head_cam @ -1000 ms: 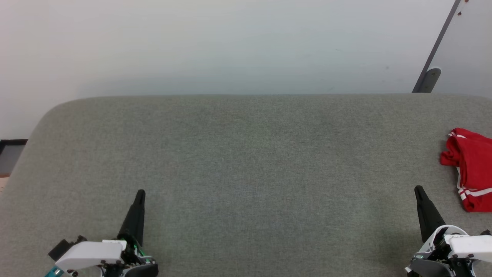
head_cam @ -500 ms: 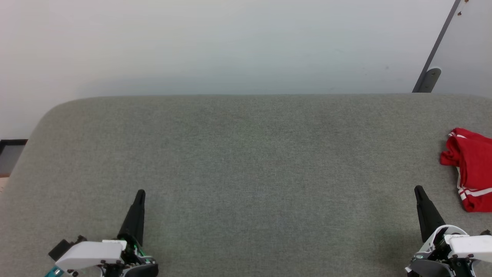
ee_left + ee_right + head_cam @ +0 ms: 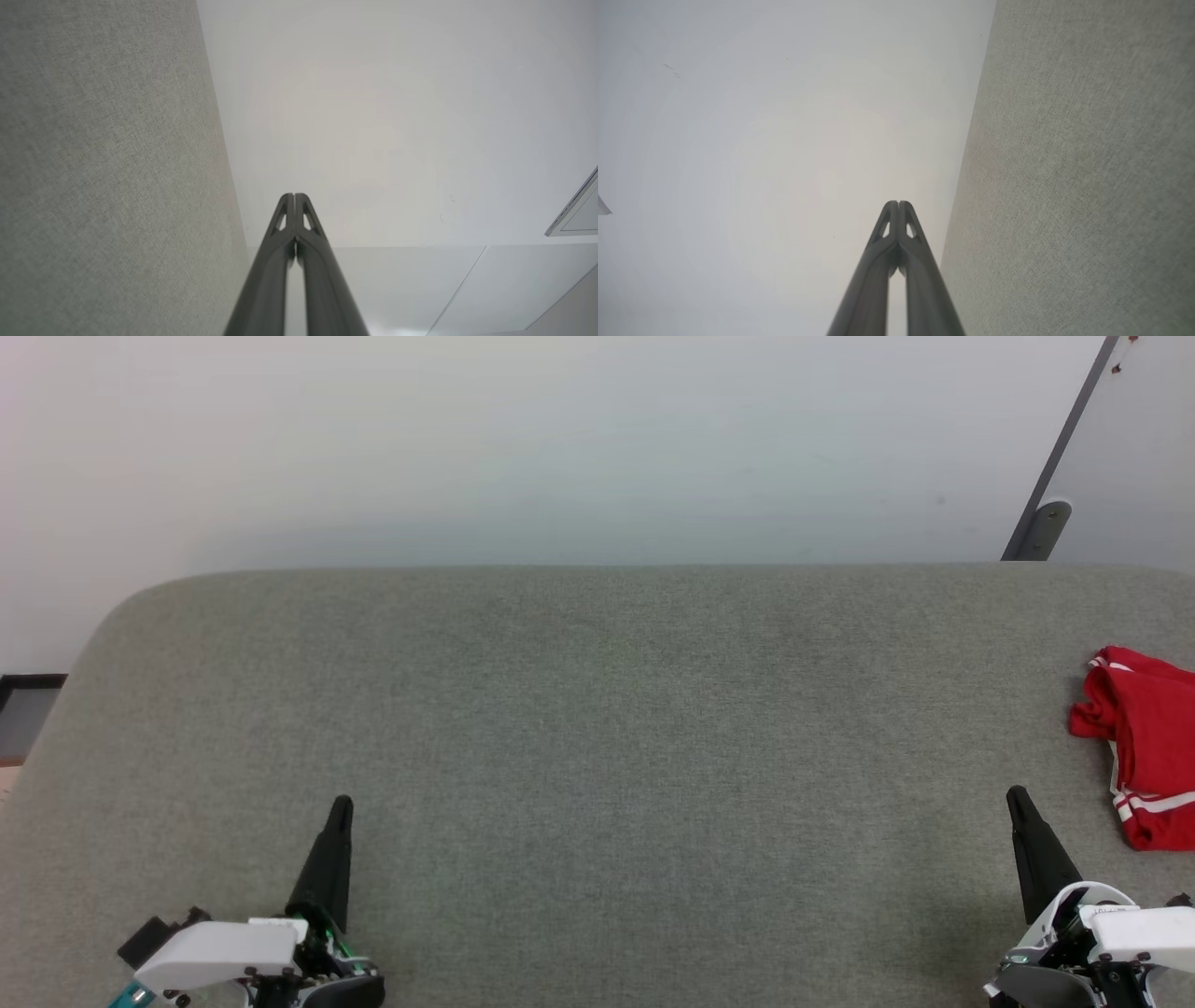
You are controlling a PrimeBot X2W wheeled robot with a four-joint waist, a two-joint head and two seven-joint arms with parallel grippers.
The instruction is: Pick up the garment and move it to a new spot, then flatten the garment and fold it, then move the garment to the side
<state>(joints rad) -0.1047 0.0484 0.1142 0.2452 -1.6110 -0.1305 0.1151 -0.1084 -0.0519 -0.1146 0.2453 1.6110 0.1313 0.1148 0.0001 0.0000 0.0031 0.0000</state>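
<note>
The garment (image 3: 1150,737) is a folded red bundle with white-and-red striped trim, lying at the far right of the grey fabric table (image 3: 597,728) and cut off by the picture's right edge. My left gripper (image 3: 342,803) rests at the lower left, shut and empty, far from the garment. My right gripper (image 3: 1015,795) rests at the lower right, also shut and empty, a short way left of and nearer than the garment. In the wrist views the left gripper (image 3: 294,196) and the right gripper (image 3: 899,203) each show their tips pressed together.
A pale wall (image 3: 560,448) rises behind the table's far edge. A dark slanted bar with a grey bracket (image 3: 1046,527) stands at the back right. The table's rounded left corner drops off near a dark skirting (image 3: 28,681).
</note>
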